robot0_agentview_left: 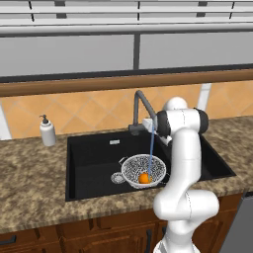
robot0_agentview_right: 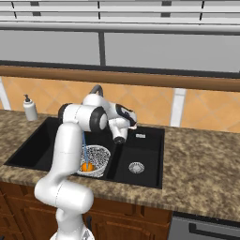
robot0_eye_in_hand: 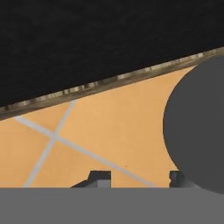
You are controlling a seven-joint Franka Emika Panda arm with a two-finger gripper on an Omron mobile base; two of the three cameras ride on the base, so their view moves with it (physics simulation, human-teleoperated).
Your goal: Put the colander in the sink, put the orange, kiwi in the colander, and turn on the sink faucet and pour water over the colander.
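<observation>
The colander (robot0_agentview_left: pixel 144 170) sits in the larger basin of the sink (robot0_agentview_left: pixel 94 148), toward its front right corner, just beside the round drain (robot0_agentview_left: pixel 117 178). The orange (robot0_agentview_left: pixel 144 178) lies inside the colander. A thin stream of water (robot0_agentview_left: pixel 151 143) falls from the faucet (robot0_agentview_left: pixel 141 106) spout into the colander. The faucet stands at the sink's back edge, on the counter (robot0_agentview_left: pixel 34 168). The end effector (robot0_eye_in_hand: pixel 140 178) is at the faucet's base behind the sink, fingers standing apart, with a grey rounded part (robot0_eye_in_hand: pixel 197 127) just beside one fingertip; whether it grips that part cannot be told. A soap bottle (robot0_agentview_left: pixel 47 131) stands near the sink's back left corner.
</observation>
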